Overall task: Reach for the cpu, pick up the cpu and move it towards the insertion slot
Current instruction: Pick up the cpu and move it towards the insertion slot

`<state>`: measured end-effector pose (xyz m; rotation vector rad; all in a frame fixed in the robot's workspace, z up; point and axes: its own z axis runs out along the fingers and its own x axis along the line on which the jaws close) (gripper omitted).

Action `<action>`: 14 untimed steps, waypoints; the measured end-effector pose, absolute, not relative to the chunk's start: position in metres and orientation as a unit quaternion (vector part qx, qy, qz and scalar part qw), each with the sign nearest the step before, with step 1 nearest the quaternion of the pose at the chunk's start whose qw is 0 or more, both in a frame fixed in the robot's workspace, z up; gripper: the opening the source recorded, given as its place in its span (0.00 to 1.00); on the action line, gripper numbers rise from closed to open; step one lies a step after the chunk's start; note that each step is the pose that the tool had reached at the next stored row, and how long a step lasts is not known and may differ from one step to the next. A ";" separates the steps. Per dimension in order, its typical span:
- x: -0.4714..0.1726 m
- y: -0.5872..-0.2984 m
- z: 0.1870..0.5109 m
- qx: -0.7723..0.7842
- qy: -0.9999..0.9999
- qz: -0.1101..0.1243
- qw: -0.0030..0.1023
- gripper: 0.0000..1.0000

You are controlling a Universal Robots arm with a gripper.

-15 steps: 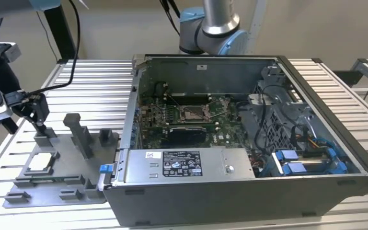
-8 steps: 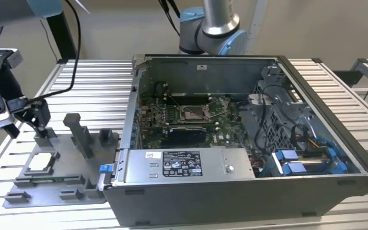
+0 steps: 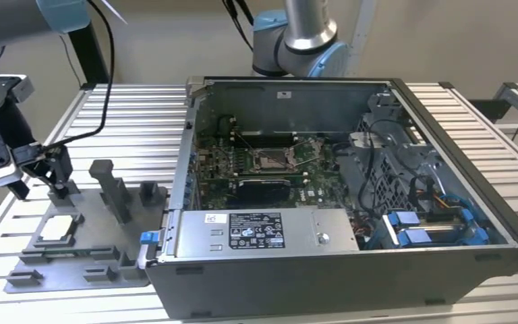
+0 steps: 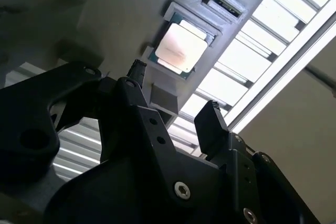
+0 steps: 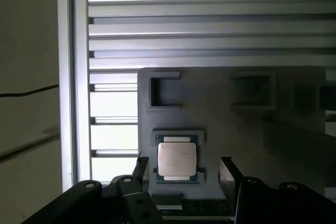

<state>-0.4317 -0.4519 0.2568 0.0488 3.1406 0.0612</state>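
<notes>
One gripper (image 3: 38,182) hangs over the grey fixture plate (image 3: 61,273) at the exterior view's left, above the cpu (image 3: 59,228) lying in its nest, well apart from the insertion slot (image 3: 272,158) inside the open computer case (image 3: 331,283). In the second wrist view the fingers (image 4: 210,121) stand spread and hold nothing. In the first wrist view the cpu's pale face lies between them, untouched.

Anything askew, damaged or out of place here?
Nothing stands out. The cpu lies flat and square in its recess in the grey fixture, the open gripper poised over it, and the insertion slot in the computer case shows nothing odd.
</notes>
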 end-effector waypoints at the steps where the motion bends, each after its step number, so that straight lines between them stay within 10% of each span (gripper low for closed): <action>1: -0.432 -0.452 0.256 0.016 1.000 0.019 0.000 1.00; 14: -0.433 -0.458 0.242 0.016 1.000 0.020 0.000 1.00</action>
